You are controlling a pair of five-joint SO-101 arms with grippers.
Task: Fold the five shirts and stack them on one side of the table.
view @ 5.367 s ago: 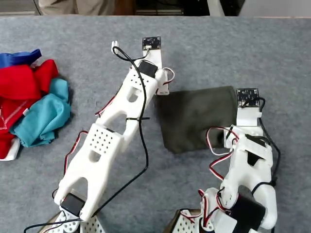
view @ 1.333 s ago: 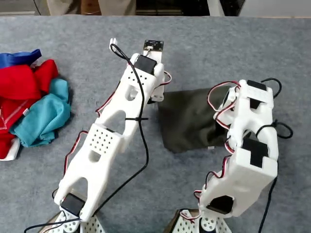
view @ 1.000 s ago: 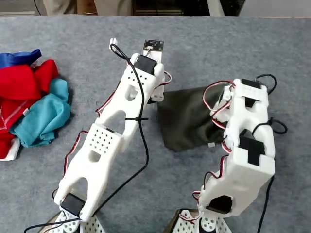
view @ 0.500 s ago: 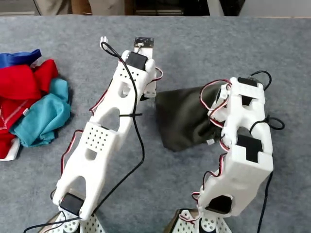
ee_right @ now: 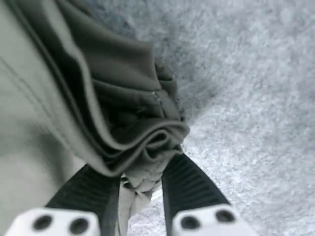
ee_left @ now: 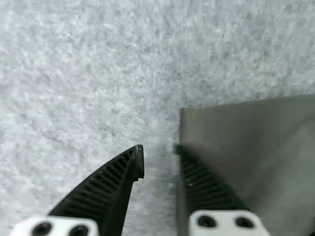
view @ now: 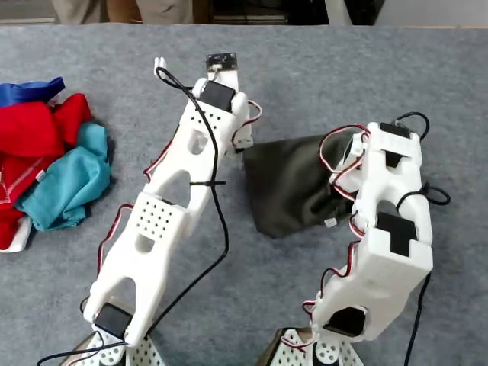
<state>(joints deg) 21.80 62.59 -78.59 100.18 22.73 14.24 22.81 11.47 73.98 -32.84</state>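
**Olive shirt gripped at one side, free at the other**

High view: the folded olive shirt (view: 293, 183) is seen just toward 3 o'clock of the table's (view: 381, 69) centre, between the two arms. The pile of shirts (view: 46, 152) is heaped at 9 o'clock, apparently left for later folding.

Left wrist view: the left gripper (ee_left: 157, 155) is opening at the shirt's corner, clasping nothing.

Right wrist view: the right gripper (ee_right: 140, 172) is clamped on a bunched fold, probably so the shirt can be dragged or turned over.
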